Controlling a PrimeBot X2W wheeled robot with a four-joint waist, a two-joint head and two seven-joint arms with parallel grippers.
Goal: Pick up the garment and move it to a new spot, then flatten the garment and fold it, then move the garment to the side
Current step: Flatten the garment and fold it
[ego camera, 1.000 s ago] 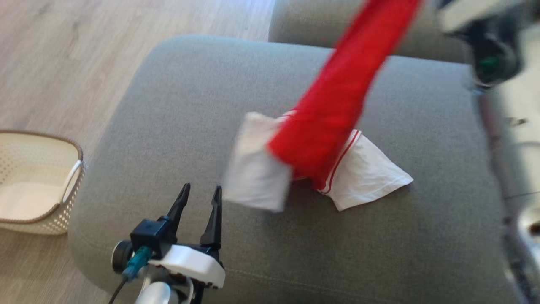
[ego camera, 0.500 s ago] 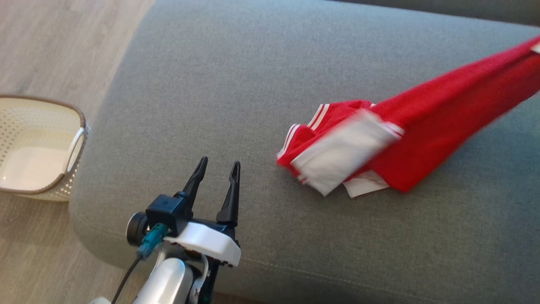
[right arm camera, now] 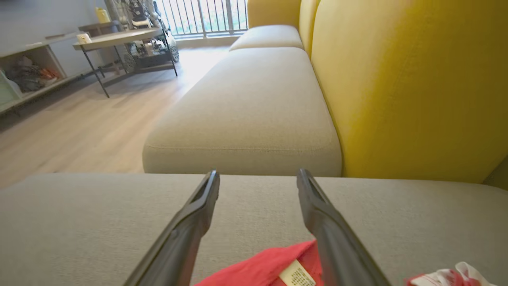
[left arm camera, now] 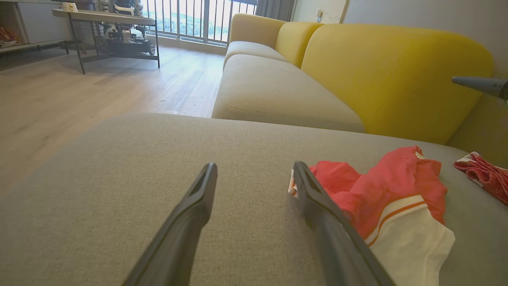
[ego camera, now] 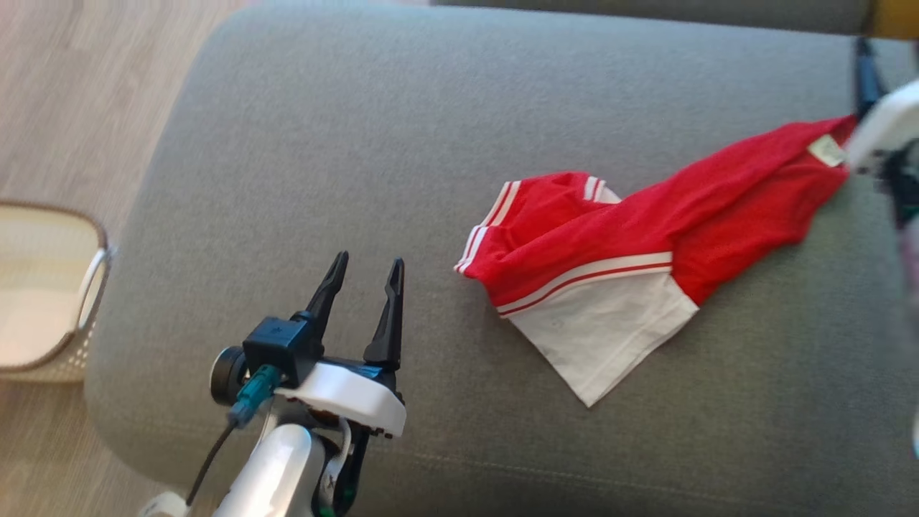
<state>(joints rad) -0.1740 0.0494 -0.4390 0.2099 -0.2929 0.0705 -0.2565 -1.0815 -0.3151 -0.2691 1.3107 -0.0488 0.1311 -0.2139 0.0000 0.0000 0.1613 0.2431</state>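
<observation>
open across the left half of the grey seat cushion (ego camera: 323, 129), near edge to far edge. taken up on the right half by the red and white garment (ego camera: 589, 244), low and flat. hemmed at the far right corner by the yellow backrest (left arm camera: 397, 79) and a small red cloth (left arm camera: 482, 174). off the left edge, barred by a cream basket (ego camera: 43, 309).
</observation>
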